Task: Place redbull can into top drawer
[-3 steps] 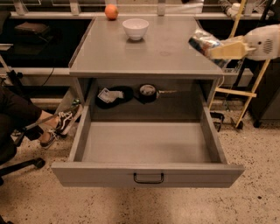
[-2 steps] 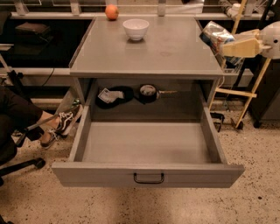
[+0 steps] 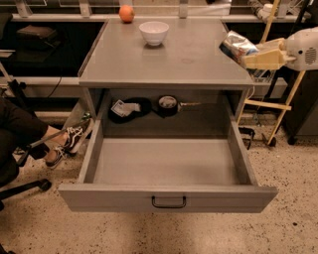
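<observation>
The top drawer is pulled fully open below the grey cabinet top; its inside holds a few dark objects at the back and its black bar handle faces me. My gripper comes in from the right, above the cabinet's right edge, and is shut on the redbull can, a crinkly silver and blue can held tilted in the air. The white arm extends off the right side.
A white bowl and an orange fruit stand at the back of the cabinet top. Dark objects lie in the back of the drawer. A person's leg and sneaker are at the left. A wooden frame stands right.
The gripper with the can has moved slightly right and up off the cabinet top toward its right edge, then slightly back left and down. The drawer has not moved.
</observation>
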`<act>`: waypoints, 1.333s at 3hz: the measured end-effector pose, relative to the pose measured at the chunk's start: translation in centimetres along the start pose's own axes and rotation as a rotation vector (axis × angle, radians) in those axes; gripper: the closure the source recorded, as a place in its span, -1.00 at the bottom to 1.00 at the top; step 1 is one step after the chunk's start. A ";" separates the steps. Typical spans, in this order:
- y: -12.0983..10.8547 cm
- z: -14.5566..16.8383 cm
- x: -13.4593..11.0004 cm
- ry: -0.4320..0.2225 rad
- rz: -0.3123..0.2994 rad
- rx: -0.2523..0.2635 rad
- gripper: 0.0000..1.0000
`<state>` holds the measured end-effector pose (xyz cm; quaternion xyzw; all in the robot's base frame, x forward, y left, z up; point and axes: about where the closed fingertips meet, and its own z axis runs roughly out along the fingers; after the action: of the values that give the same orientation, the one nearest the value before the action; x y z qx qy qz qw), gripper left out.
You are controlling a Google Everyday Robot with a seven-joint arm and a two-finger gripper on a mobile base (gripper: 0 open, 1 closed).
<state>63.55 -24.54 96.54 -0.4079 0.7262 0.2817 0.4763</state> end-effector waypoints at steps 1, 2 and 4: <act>1.8 -1.9 -1.0 0.056 -0.165 0.133 1.00; 6.1 -6.3 -4.4 0.165 -0.449 0.340 1.00; 8.4 -7.3 -5.6 0.224 -0.527 0.428 1.00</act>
<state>54.16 -24.31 104.73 -0.5007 0.6863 -0.0561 0.5246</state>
